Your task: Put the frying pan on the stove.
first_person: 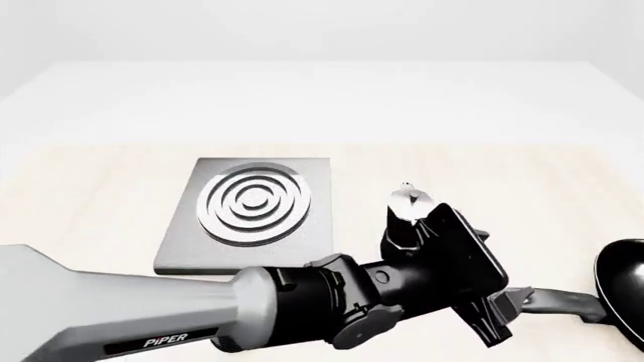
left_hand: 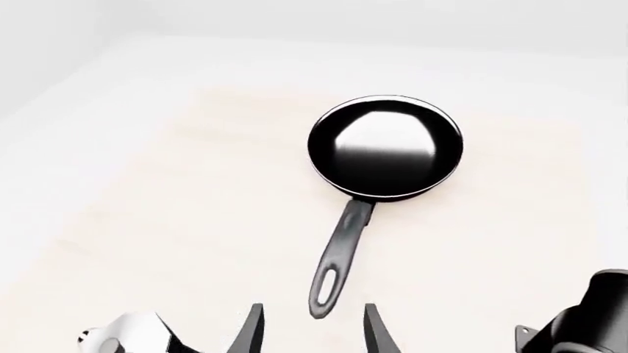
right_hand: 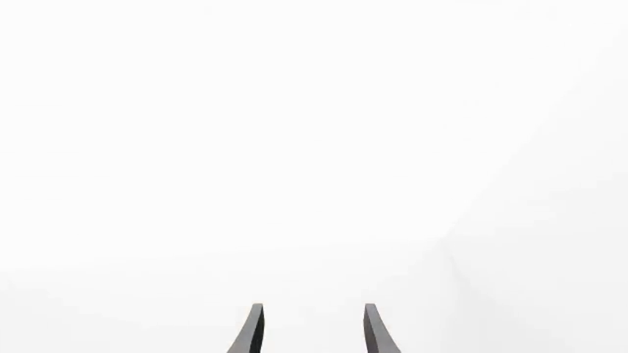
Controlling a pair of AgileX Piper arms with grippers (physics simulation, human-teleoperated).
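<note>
Only the front view shows the stove, a flat grey plate with silver rings, left of my left gripper. That gripper gapes empty near the glossy black frying pan's handle. My right gripper is likewise spread, empty.

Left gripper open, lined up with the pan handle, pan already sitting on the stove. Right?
Not quite. The frying pan lies on the bare table, not on the stove; the front view shows the burner empty. The left gripper is open and lined up with the handle.
</note>
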